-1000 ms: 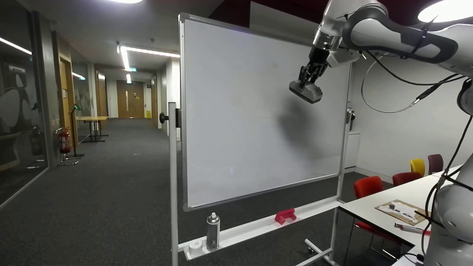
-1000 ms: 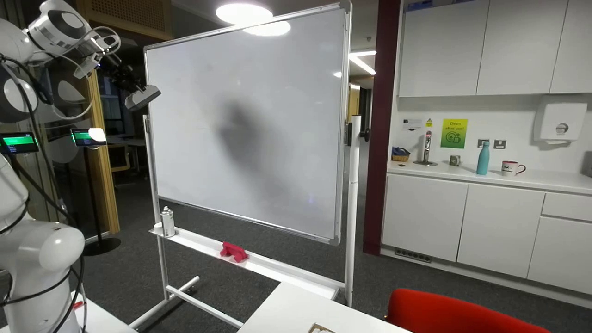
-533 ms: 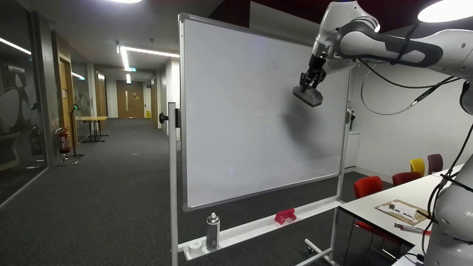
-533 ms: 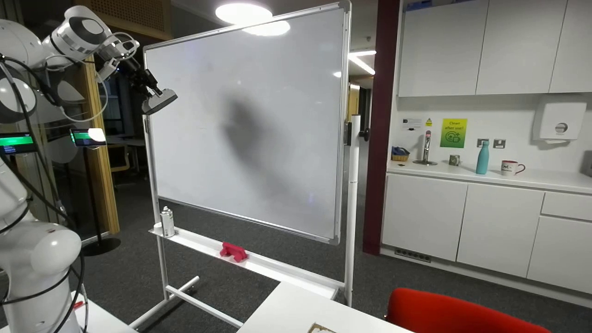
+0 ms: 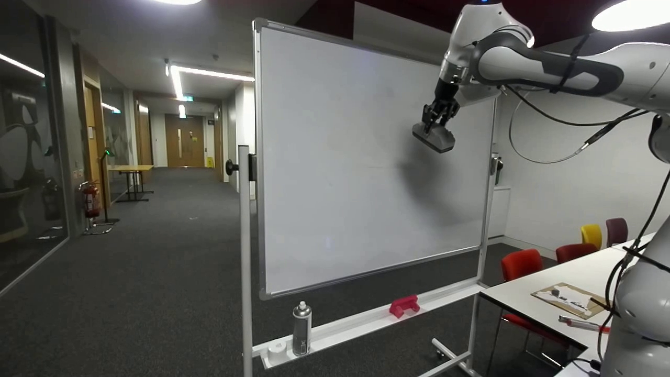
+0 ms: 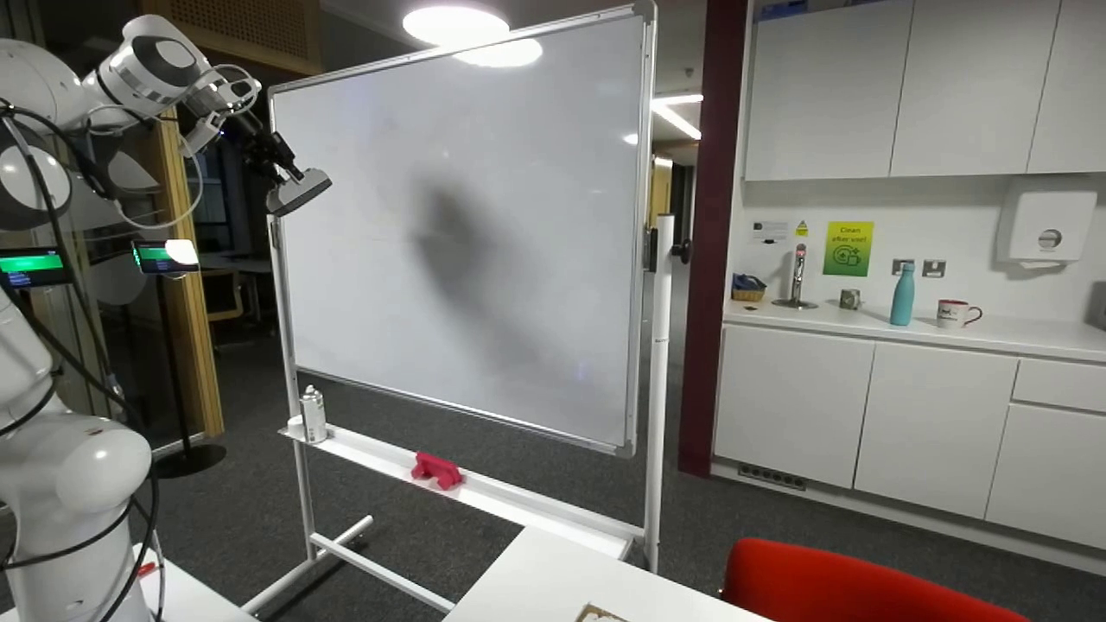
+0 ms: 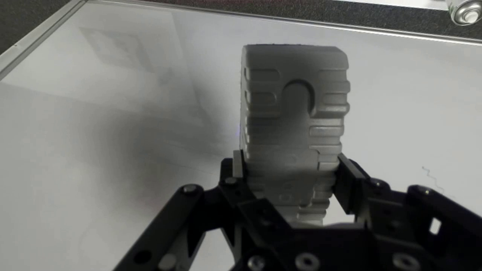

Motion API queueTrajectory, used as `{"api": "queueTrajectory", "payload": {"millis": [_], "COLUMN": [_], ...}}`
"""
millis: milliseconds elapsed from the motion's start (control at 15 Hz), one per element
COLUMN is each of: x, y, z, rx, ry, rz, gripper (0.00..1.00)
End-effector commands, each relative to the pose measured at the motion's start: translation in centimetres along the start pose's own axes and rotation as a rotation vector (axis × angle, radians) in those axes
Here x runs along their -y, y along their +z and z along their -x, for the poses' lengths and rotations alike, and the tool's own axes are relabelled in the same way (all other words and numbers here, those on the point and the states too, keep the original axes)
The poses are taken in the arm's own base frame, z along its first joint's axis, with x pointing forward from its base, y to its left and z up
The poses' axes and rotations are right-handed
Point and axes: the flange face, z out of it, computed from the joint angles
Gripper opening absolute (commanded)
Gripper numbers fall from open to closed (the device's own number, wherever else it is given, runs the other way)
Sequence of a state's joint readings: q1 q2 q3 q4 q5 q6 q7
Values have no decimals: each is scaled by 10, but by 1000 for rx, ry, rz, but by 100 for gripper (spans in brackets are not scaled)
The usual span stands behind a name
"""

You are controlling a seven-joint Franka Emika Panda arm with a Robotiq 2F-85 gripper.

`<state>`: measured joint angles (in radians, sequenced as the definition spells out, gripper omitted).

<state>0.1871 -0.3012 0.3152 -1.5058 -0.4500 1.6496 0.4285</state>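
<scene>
My gripper (image 7: pixel 292 169) is shut on a grey ridged block that looks like a board eraser (image 7: pixel 293 101). One finger presses each long side of it. In both exterior views the gripper (image 5: pixel 437 118) (image 6: pixel 278 164) holds the eraser (image 5: pixel 433 138) (image 6: pixel 299 192) tilted, in front of the upper part of a white whiteboard (image 5: pixel 335 157) (image 6: pixel 536 173) (image 7: pixel 395 105). A dark shadow lies on the board beside it. The eraser looks apart from the board, but the exact gap cannot be told. The wrist view shows a faint zigzag mark (image 7: pixel 433 177) and a thin faint line on the board.
The board's lower tray (image 5: pixel 356 323) holds a spray can (image 5: pixel 302 329) (image 6: pixel 313 415), a white roll (image 5: pixel 277 351) and a red holder (image 5: pixel 404 306) (image 6: pixel 436 471). A white table (image 5: pixel 565 267) with a clipboard (image 5: pixel 568 300) and pens stands by the arm's base. Red chairs (image 5: pixel 522 264) stand near.
Over the first half second the arm moved the eraser a little lower and away from its base, across the board's side edge in an exterior view. Since then it has barely moved. The grip is unchanged.
</scene>
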Motion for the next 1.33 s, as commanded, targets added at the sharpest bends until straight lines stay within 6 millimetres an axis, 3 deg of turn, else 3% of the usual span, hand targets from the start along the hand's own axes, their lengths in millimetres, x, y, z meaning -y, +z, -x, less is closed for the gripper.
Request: {"api": "queueTrajectory", "payload": {"millis": [0, 400, 933, 1000, 1133, 1267], "x": [-13, -67, -156, -140, -156, -158], "y": [12, 55, 109, 104, 111, 112], "z": [3, 26, 96, 75, 88, 92], "rx": [26, 118, 243, 268, 272, 273], "ry": [28, 181, 499, 423, 463, 471], "rz": [8, 3, -31, -18, -13, -11], "gripper": [32, 32, 32, 57, 57, 57]}}
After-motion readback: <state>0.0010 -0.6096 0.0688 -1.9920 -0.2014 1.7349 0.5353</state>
